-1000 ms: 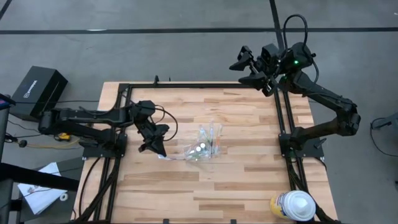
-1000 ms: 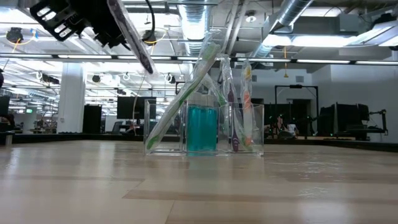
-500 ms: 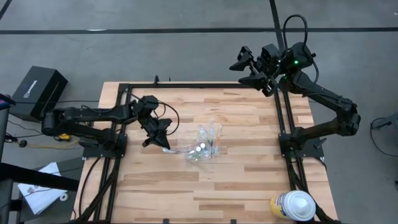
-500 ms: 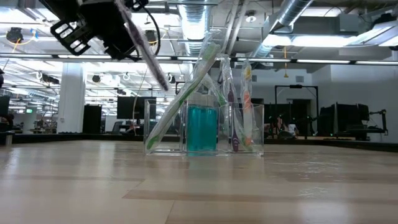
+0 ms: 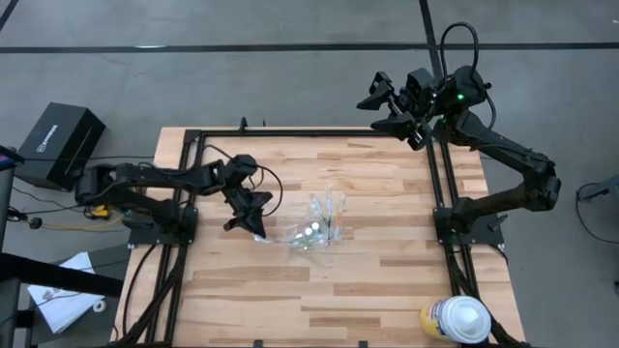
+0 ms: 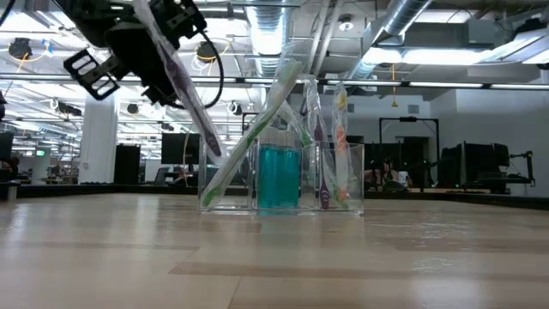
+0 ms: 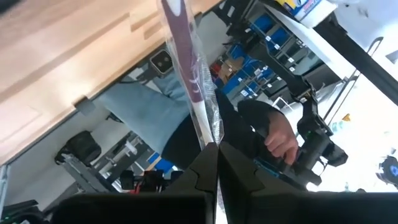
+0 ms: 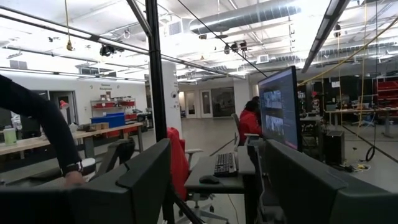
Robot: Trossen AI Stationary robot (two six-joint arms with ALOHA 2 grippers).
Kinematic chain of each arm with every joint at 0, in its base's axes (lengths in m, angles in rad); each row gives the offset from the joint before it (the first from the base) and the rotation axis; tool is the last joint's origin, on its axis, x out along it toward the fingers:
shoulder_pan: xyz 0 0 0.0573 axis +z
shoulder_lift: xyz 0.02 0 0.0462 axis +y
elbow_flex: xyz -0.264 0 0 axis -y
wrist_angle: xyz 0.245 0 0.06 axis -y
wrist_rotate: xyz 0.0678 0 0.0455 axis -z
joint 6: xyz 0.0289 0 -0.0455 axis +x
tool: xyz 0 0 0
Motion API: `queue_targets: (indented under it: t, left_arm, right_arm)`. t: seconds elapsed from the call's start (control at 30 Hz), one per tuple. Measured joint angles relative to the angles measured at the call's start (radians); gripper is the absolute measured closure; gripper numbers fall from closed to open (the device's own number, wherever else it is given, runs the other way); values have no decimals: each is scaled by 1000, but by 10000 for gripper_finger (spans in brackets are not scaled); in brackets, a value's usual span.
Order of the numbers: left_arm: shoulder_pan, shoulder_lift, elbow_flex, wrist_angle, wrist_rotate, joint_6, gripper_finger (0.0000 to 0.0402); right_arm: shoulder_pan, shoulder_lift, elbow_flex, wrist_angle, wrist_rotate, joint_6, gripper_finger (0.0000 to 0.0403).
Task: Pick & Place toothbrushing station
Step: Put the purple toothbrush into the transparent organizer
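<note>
Left gripper (image 5: 253, 215) is clenching a wrapped purple toothbrush (image 6: 184, 94), hanging tilted just at 9 o'clock of the clear organizer (image 6: 281, 176) at table centre; right gripper (image 5: 387, 106) is idling with jaws spread at the table's 1 o'clock corner. Risk, as I judge it: the slanted brush tip is pointing at the organizer's near wall and could catch the rim or the leaning green toothbrush (image 6: 253, 137) and tip the holder. Organizer is holding that green brush, a teal bottle (image 6: 279, 176) in the middle compartment, and more brushes (image 6: 330, 142) on the far side
</note>
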Motion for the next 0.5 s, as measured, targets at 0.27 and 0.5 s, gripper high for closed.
queue_targets:
  t: [0.27, 0.5]
  left_arm:
    - [26, 82, 0, 101, 18, 4, 401]
    - [85, 115, 0, 115, 17, 14, 401]
  right_arm:
    - [5, 0, 0, -1, 0, -2, 154]
    - [5, 0, 0, -1, 0, -2, 154]
